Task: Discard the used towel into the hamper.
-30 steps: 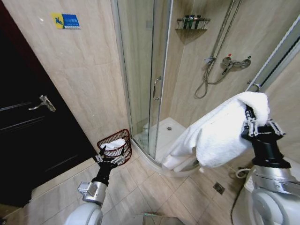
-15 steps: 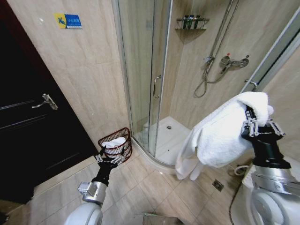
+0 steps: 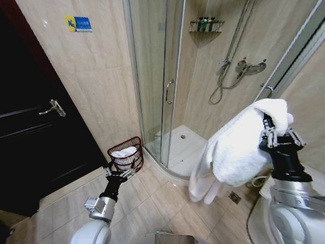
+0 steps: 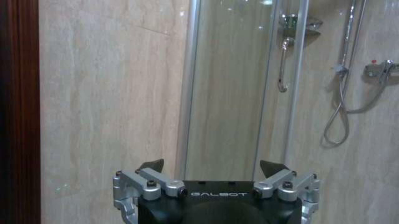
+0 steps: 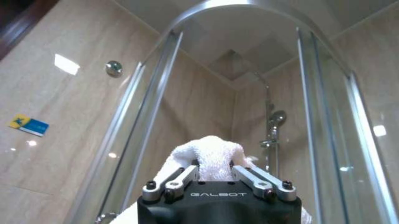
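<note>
A white towel [image 3: 234,148] hangs in a long fold from my right gripper [image 3: 272,130], which is shut on its upper end at the right, well above the floor. The right wrist view shows the towel [image 5: 209,156] bunched between the fingers [image 5: 181,178]. The hamper [image 3: 126,154], a small round reddish-brown slatted basket holding something white, stands on the floor against the wall beside the shower door. My left gripper [image 3: 120,173] points at it from just in front, fingers [image 4: 151,166] spread open and empty.
A curved glass shower enclosure [image 3: 155,76] with a handle [image 3: 168,91] stands to the right of the hamper. A dark door [image 3: 30,137] lies to the left. The tiled floor [image 3: 162,208] has a drain [image 3: 234,197] on the right.
The camera has shifted slightly. The towel's hanging end has swung down and closer under the right gripper. The left arm has kept its pose.
</note>
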Robot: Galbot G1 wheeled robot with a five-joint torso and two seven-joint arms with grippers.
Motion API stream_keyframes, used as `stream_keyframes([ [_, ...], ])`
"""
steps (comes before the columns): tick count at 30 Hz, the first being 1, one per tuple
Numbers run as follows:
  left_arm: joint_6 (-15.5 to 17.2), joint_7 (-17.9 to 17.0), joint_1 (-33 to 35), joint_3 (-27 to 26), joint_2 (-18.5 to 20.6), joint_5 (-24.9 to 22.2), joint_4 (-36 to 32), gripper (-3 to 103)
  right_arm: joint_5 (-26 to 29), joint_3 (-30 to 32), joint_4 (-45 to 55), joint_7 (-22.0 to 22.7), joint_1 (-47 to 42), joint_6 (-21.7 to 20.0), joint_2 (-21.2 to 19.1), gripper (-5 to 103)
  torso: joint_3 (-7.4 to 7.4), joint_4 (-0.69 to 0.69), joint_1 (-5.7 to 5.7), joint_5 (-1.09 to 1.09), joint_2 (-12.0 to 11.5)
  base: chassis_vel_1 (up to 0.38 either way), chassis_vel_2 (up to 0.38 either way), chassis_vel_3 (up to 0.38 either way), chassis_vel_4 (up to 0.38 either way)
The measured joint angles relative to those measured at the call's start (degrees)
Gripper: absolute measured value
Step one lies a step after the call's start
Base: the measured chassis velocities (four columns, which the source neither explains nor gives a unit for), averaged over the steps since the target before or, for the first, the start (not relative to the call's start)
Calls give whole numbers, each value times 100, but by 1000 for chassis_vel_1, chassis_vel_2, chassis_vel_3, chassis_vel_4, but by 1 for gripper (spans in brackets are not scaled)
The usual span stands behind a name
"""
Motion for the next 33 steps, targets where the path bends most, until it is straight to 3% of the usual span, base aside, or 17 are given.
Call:
stream_keyframes([
  [15, 0, 0, 0, 0, 0, 0, 0, 100, 133, -92, 0, -230, 129, 64, -108, 12, 30, 0, 25, 0, 56, 47, 47, 37, 43],
  [33, 0, 0, 0, 0, 0, 0, 0, 100, 305, -117, 0, -402, 165, 119, -131, 12, 162, -1, 141, 0, 307, 113, 122, 118, 115],
])
